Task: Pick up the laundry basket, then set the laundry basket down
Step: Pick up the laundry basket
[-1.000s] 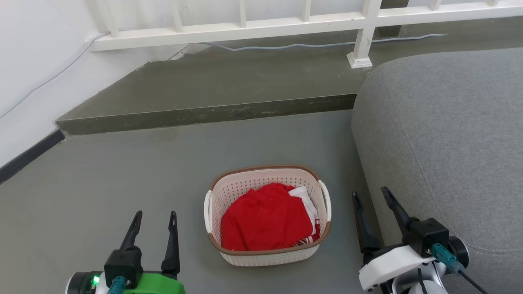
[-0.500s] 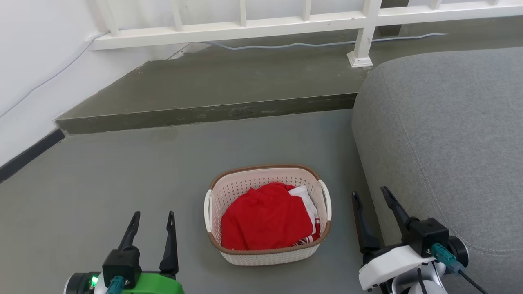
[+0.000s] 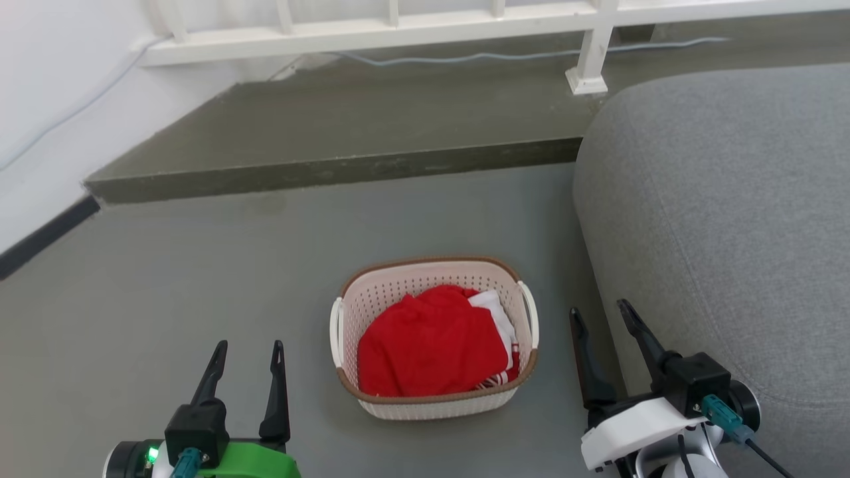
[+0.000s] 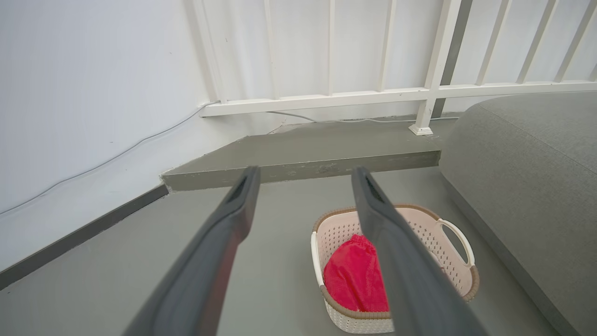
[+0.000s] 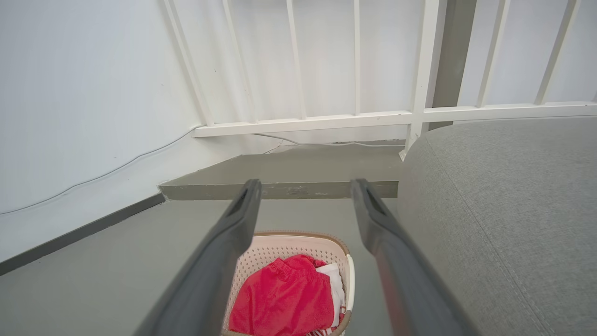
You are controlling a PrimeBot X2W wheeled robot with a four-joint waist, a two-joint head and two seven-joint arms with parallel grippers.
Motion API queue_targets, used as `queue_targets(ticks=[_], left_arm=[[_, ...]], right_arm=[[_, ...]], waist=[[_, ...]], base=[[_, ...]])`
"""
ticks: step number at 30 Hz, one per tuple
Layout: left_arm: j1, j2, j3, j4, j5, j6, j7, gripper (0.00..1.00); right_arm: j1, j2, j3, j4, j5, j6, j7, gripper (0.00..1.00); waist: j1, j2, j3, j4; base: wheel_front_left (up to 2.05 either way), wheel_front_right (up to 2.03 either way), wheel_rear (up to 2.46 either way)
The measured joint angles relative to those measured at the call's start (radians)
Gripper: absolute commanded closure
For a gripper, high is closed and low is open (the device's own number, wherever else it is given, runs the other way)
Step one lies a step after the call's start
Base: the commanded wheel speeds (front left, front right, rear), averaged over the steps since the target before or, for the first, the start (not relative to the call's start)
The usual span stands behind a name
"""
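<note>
Black fingers [image 3: 276, 392] are spread wide on both arms, so both pincers are released and holding nothing.

The left gripper [image 3: 249, 346] hangs over bare grey floor [image 3: 166, 285], tips pointing away from the robot. The basket [image 3: 438, 406] sits on the floor off to its right, near but not touching. From the left wrist it shows low down, partly behind the right-hand finger.

The right gripper [image 3: 597, 309] is on the basket's other side, so the basket sits between the two. Its inner finger is just beside the basket's white handle [image 3: 529, 312], with a thin strip of floor showing in the gap. On its outer side is a grey sofa [image 3: 717, 219], really close. Can't tell if they touch.

Inside the basket is a bunched red cloth [image 3: 431, 348]. A bit of white cloth [image 3: 495, 311] with red stripes is tucked in on the side toward the right gripper.

Further out, ahead of both grippers, a low grey step [image 3: 358, 126] runs across. Past that is a white railing [image 3: 398, 30] with a pale cable [image 3: 465, 58] lying along its foot. A white wall [image 3: 53, 79] with a dark skirting strip runs well off to the left of the left gripper.
</note>
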Motion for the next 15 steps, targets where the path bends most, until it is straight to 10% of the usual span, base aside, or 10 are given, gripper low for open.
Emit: queue_targets(ticks=[15], left_arm=[[-0.063,0.000,0.004,-0.012,0.001,-0.002,0.000,0.00]], right_arm=[[-0.115,0.000,0.003,-0.017,-0.002,0.028,-0.004,0.00]], waist=[[0.0000,0.0000,0.153,-0.008]], base=[[0.00,0.00,0.00]])
